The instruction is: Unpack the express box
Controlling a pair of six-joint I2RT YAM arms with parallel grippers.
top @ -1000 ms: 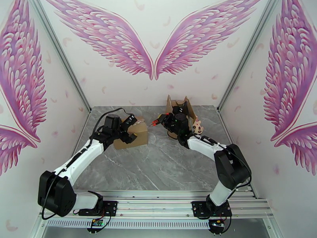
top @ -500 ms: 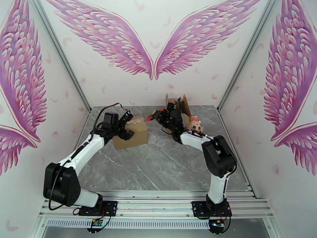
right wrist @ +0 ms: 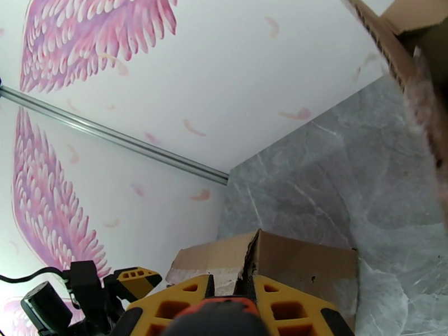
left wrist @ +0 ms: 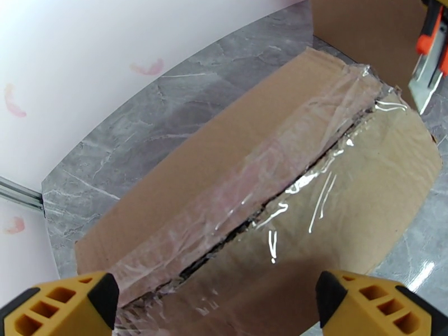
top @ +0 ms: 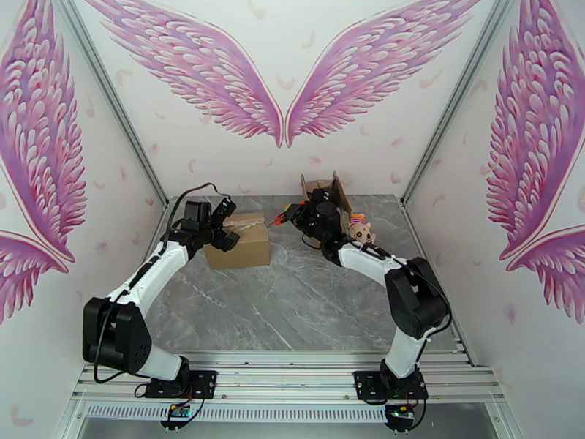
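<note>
The express box [top: 239, 246], brown cardboard with clear tape over its top seam, lies at the back left of the table. The tape [left wrist: 280, 163] is slit along the seam, and the flaps lie flat. My left gripper [top: 219, 230] hovers open over the box's left end, its yellow fingertips [left wrist: 61, 303] wide apart above the top. My right gripper [top: 289, 214] is shut on an orange box cutter [top: 276, 221], whose blade [left wrist: 427, 79] hangs just past the box's right top edge. In the right wrist view the cutter's handle [right wrist: 218, 315] sits between the yellow fingers.
A second cardboard box [top: 325, 190] stands open at the back, behind my right wrist. A small plush toy [top: 360, 230] lies to its right on the grey marble table [top: 307, 301]. Walls close in on the left, back and right.
My left gripper has drawn back and left over the box's left end, staying open. My right gripper has carried the cutter left and back toward the box's right top edge.
</note>
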